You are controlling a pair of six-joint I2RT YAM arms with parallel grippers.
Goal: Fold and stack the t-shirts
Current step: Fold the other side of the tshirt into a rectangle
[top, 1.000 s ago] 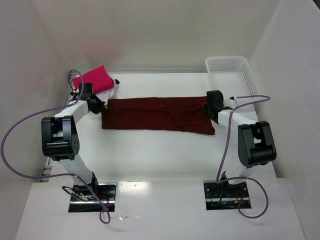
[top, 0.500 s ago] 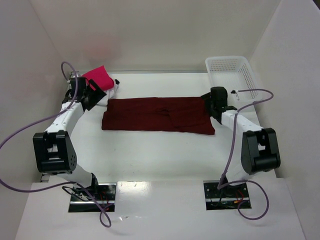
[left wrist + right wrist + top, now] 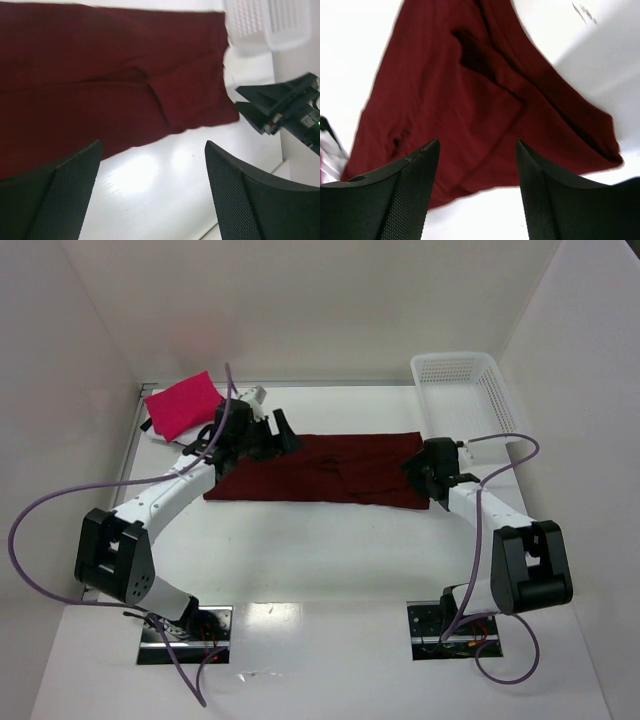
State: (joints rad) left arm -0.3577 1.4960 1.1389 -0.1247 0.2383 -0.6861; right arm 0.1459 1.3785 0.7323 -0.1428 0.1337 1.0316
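- Worktop from the top camera: the maroon t-shirt lies flat across the middle as a long strip running left to right. The pink-red t-shirt, folded small, sits at the far left corner, apart from the maroon one. A white mesh basket stands at the far right corner.
- Same view, arms: the left tool is over the far left part of the maroon t-shirt. The right tool is at the shirt's right end. Whether either one touches the cloth cannot be told from here.
- Left wrist camera: the left tool's fingers stand wide apart with nothing between them. Below them are the near edge of the maroon t-shirt and bare white worktop. The right tool shows at the right edge with its jaws parted, and the basket is blurred at the top right.
- Right wrist camera: the right tool's fingers are also spread wide and hold nothing. The maroon t-shirt fills the space beyond them, rumpled, with overlapping folds and one darker crease near the top.
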